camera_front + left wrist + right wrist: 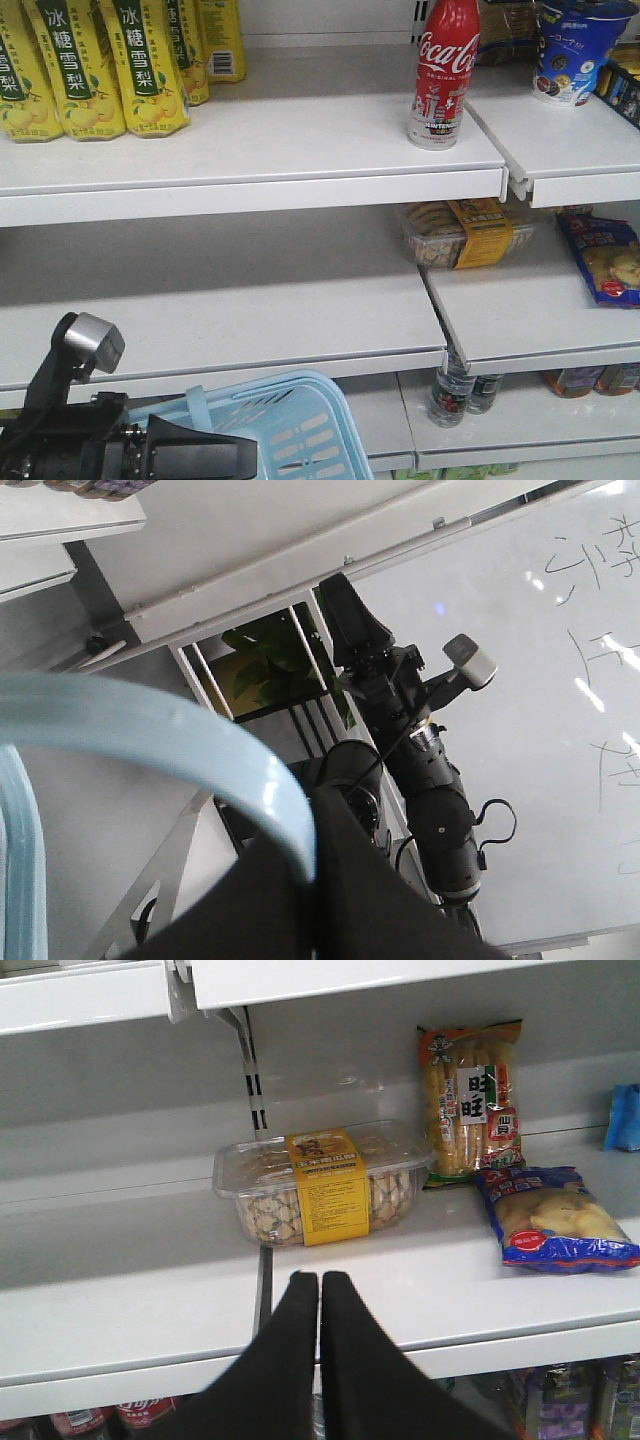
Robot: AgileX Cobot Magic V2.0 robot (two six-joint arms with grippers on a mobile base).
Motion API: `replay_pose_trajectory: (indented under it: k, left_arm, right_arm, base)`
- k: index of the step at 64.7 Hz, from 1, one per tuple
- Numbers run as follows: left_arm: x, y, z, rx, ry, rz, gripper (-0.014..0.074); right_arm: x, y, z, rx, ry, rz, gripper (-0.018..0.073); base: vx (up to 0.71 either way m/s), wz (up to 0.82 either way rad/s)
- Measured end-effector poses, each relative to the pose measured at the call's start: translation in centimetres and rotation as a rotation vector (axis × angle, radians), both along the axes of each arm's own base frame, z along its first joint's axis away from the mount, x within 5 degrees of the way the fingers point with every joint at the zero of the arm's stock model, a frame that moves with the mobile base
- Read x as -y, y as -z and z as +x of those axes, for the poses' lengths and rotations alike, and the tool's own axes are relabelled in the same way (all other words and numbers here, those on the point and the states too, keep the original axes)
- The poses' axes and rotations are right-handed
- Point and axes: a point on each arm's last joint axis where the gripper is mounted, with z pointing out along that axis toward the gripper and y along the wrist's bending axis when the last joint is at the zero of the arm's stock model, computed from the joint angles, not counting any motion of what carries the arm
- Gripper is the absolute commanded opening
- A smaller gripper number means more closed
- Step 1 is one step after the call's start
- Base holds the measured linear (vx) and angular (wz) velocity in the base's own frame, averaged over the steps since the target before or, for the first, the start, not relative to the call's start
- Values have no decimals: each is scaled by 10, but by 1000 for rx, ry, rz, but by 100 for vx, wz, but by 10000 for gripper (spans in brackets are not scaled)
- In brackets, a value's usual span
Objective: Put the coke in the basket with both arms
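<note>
- shelving (250,140): white, several tiers.
- basket (300,430): pale blue, tilted, low in front view, below middle shelf.
- L gripper (245,450): jaws clamped on basket.
- R gripper (320,1278): jaws together, empty, facing biscuit tray (320,1185).
- coke bottle (443,75): upright on top shelf, well apart from basket.

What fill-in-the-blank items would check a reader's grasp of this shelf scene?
1. Of the visible shelf levels, the coke stands upright on the ___ one.
2. The slotted basket low in the front view is pale ___.
3. The right gripper is shut and holds ___.
4. The clear biscuit box wears a ___ label band.

Missing words: top; blue; nothing; yellow.
</note>
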Motion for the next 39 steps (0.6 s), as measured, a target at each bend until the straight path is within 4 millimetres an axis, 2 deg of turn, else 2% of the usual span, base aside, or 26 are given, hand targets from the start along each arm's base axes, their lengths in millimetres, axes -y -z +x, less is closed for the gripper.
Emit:
replay_pose_trajectory:
  k: [39]
  left_arm:
    - [0, 0, 0, 0, 1, 1, -7]
  right_arm:
    - [0, 0, 0, -1, 0, 0, -5]
  base:
    - [3, 4]
